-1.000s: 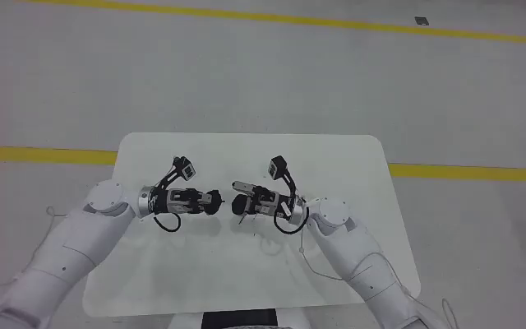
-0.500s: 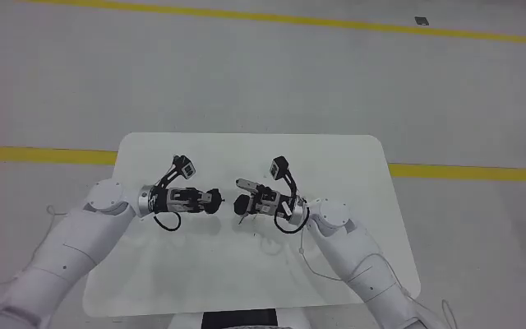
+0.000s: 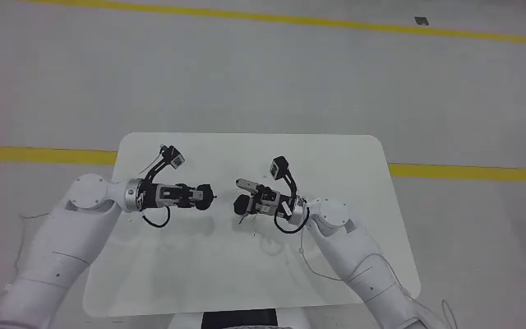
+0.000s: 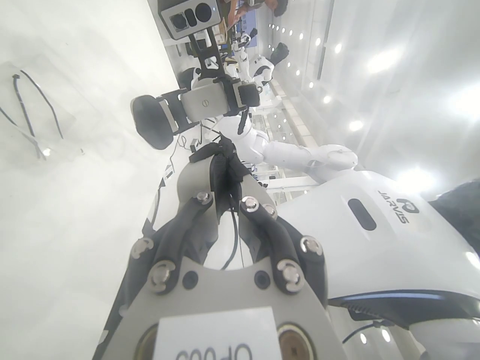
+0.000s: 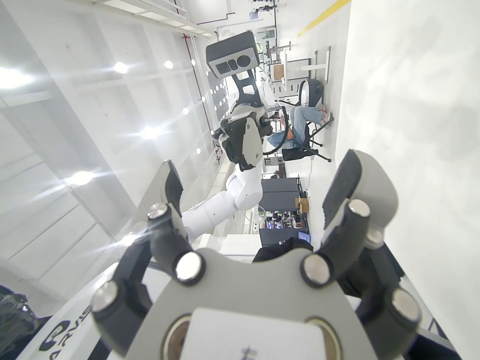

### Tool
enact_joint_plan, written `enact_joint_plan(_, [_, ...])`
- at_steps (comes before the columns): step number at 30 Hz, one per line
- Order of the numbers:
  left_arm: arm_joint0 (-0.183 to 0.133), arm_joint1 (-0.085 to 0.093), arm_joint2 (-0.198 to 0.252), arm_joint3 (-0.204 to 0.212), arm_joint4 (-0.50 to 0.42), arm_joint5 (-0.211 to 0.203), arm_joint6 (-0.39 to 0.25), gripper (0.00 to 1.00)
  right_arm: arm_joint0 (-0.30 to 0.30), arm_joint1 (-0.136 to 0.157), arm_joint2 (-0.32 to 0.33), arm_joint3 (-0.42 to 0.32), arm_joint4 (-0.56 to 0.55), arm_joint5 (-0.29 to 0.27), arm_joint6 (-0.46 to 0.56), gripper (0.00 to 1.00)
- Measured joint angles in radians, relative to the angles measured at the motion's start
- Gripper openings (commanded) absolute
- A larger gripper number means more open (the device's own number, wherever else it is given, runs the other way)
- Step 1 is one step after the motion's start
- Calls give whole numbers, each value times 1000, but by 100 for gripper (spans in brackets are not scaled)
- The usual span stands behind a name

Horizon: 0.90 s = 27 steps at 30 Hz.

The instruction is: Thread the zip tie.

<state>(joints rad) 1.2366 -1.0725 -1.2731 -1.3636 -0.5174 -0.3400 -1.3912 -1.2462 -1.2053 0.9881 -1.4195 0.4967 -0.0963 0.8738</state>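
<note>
A: The arms (image 3: 362, 255)?
B: White-shelled, black cables (image 3: 156, 220) looping behind the jaws.
A: And in front?
B: Left gripper (image 4: 221, 153), right gripper (image 5: 260, 168) — both grey plates (image 5: 240, 301), black links (image 5: 165, 234), silver screws (image 5: 190, 266), a boxy camera (image 3: 279, 167) above the jaws.

Both arms are bending in at the elbows, with the wrists turning toward the middle. The left gripper (image 4: 222, 153) is squeezing its fingers tight together, pinching a thin black zip tie (image 4: 235, 226) between the jaws. The right gripper (image 5: 262, 172) is facing it, close but apart, holding its fingers wide apart.
</note>
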Motion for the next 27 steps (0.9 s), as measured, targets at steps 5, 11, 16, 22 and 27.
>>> enact_joint_plan(5, [20,-30,-31,-7,19,0,1,0,0,0,0,0,0,0,0,100])
enact_joint_plan(11, [24,-38,-29,-10,2,0,1,0,0,0,0,0,0,0,0,100])
enact_joint_plan(16, [24,-38,-29,-10,2,0,1,0,0,0,0,0,0,0,0,100])
enact_joint_plan(22, [28,-32,-35,-41,18,0,1,0,0,0,0,0,0,0,0,100])
enact_joint_plan(27, [31,-26,-57,-28,54,0,1,0,0,0,0,0,0,0,0,100])
